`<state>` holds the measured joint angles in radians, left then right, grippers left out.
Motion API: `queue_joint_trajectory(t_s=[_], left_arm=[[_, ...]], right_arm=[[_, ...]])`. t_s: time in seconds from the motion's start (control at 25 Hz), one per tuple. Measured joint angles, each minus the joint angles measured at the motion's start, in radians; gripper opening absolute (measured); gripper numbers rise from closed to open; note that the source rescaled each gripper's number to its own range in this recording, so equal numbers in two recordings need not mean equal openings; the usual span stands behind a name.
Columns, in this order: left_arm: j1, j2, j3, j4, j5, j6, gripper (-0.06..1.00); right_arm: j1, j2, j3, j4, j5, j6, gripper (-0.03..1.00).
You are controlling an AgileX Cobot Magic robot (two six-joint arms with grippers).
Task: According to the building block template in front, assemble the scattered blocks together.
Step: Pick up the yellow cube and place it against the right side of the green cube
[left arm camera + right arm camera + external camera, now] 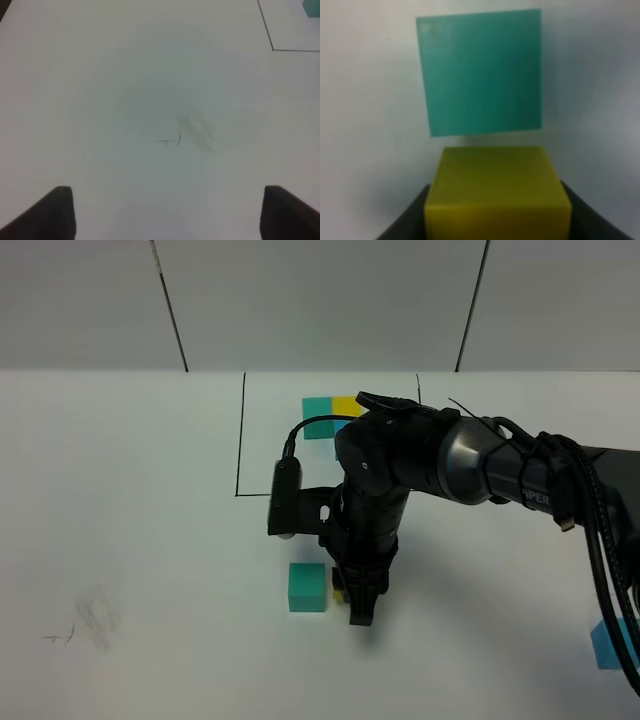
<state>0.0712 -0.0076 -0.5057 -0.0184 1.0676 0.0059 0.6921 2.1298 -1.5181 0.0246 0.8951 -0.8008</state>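
Looks light, rigid: right tool [358,605] clamps yellow cube [496,187] on flat opposite sides, teal cube [308,587] near; left tool [167,202] spread, empty.

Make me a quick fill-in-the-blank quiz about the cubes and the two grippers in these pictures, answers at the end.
1. The gripped cube in the right gripper is coloured ____.
2. In the high view, the teal cube sits just ____ of that gripper.
3. The sky-blue cube lies at the high view's ____ edge.
4. The left gripper hangs ____ over the scuffed table.
Missing words: yellow; left; right; open.
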Motion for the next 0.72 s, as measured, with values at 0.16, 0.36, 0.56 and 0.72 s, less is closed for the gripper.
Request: queue_joint_trajectory(t_s=[0.16,0.36,0.56,0.72], left_arm=[[0.0,0.0,0.0,0.0,0.0,-0.006,0.64],[0.0,0.0,0.0,0.0,0.0,-0.006,0.64],[0.0,0.0,0.0,0.0,0.0,-0.006,0.64],[0.0,0.0,0.0,0.0,0.0,0.0,0.64]], right_arm=[[0.0,0.008,-0.006,0.009,-0.005,0.005,0.01],[0.002,0.014,-0.007,0.035,-0.006,0.005,0.01],[0.014,0.022,-0.007,0.046,-0.014,0.005,0.01],[0.015,0.036,-0.007,0.051,-0.023,0.005,0.01]])
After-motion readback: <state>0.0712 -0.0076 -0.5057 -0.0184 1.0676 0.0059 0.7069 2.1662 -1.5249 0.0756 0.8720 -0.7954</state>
